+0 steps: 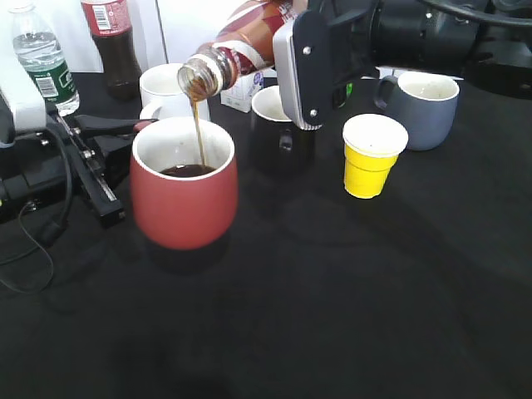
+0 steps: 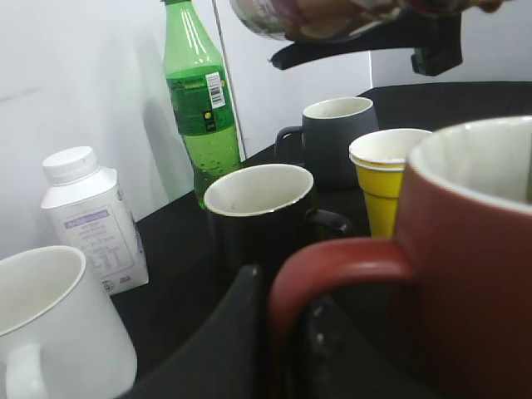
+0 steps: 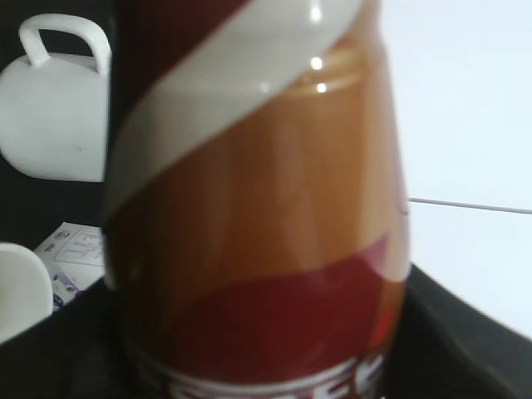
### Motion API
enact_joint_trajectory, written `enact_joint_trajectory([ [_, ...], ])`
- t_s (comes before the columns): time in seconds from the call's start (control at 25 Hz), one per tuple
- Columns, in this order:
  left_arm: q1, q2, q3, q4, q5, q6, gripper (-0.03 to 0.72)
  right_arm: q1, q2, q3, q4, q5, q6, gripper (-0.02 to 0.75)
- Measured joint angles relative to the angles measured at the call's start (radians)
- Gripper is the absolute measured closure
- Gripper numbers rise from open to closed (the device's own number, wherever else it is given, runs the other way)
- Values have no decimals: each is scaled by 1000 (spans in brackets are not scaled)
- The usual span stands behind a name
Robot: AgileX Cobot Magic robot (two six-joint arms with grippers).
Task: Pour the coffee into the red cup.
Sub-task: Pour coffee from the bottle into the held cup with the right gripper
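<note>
- The coffee bottle (image 1: 237,51) was tipped over near the top middle of the exterior view, with its open mouth pointing down and to the left.
- A thin brown stream (image 1: 199,133) ran from the mouth into the red cup (image 1: 184,195).
- The red cup was held up above the black table (image 1: 332,316), left of the middle, with dark coffee pooled inside.
- My right gripper (image 1: 303,62) was closed around the bottle's body, holding it up in the air.
- In my right wrist view the bottle's swirled label (image 3: 258,208) filled the middle of the frame.
- My left gripper (image 2: 278,332) sat at the red cup's handle (image 2: 332,270), low in the left wrist view; its fingers looked closed around the handle, but they were dark and hard to see.
- A black mug (image 1: 278,125) stood just behind the red cup, to the right.
- A white mug (image 1: 166,83) stood behind the red cup, to the left.
- A yellow paper cup (image 1: 371,155) stood to the right of the black mug.
- A grey mug (image 1: 424,108) stood behind the yellow cup at the upper right.
- A small white bottle (image 2: 91,220) and a green bottle (image 2: 199,108) stood at the back by the wall.
- A cola bottle (image 1: 112,41) and a water bottle (image 1: 43,58) stood at the upper left.
</note>
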Motion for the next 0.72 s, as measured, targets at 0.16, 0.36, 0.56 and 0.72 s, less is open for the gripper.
enact_joint_trajectory([
  [0.16, 0, 0, 0, -1, 0, 0, 625, 0, 0, 0, 0, 0, 0, 203],
  [0.36, 0, 0, 0, -1, 0, 0, 625, 0, 0, 0, 0, 0, -8, 203],
  [0.56, 0, 0, 0, -2, 0, 0, 624, 0, 0, 0, 0, 0, -15, 203],
  [0.72, 0, 0, 0, -2, 1, 0, 624, 0, 0, 0, 0, 0, -26, 203],
])
